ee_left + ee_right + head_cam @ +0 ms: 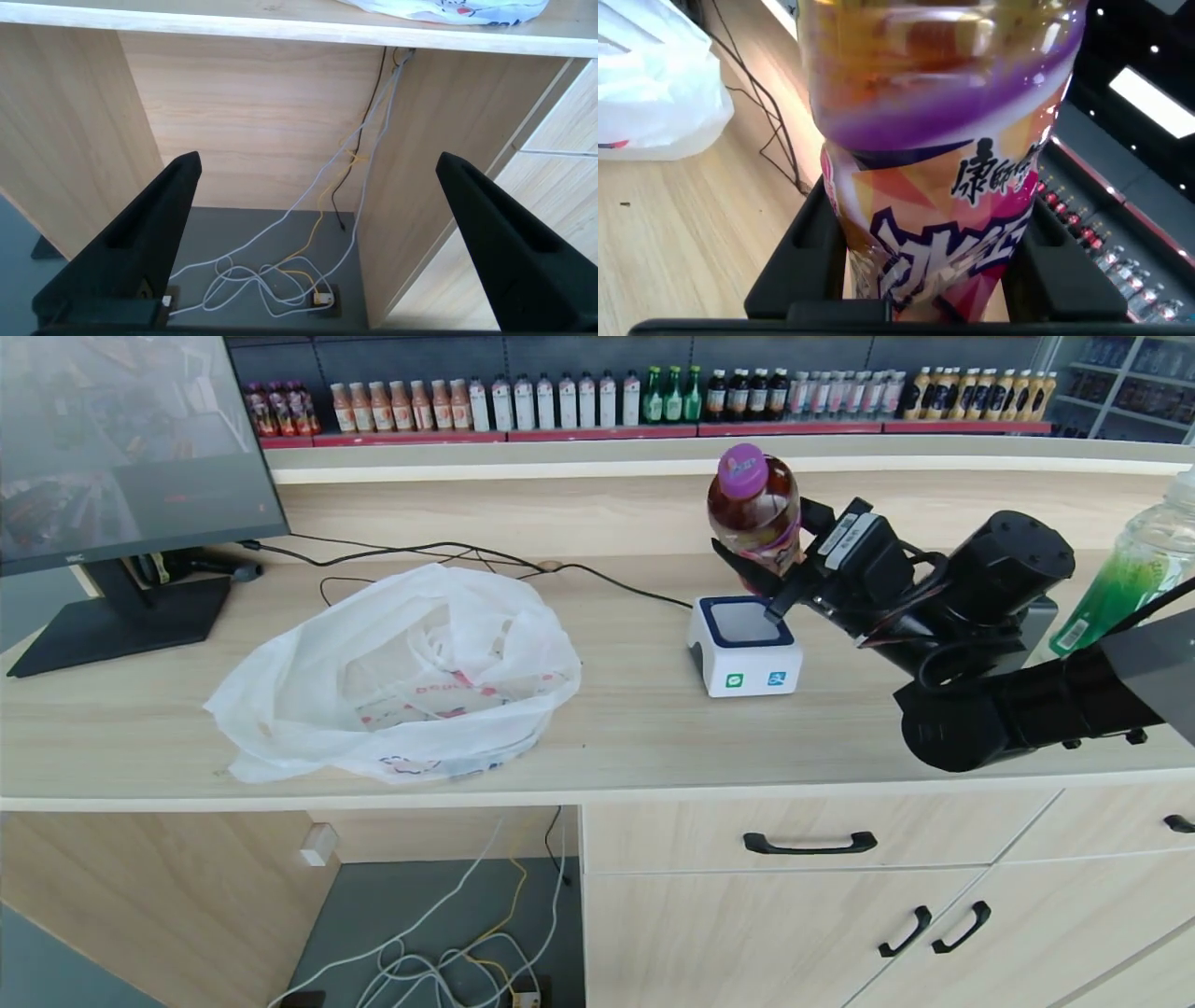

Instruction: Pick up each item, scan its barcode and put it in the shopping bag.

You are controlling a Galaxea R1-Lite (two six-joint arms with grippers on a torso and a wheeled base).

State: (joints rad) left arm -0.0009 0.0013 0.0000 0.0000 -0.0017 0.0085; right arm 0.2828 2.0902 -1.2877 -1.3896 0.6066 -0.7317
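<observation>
Holding the purple-capped bottle cap up in the right gripper, just above and behind the scanner.

Clamped on the bottle's lower body from both sides, printed label toward the wrist camera. On the wooden counter: scanner window facing up, white shopping bag lying slack and well apart to its left, monitor at the far left, green-labelled bottle at the right edge. Hanging above counter level with fingers spread wide and nothing between them: left gripper, above loose cables on the floor.
</observation>
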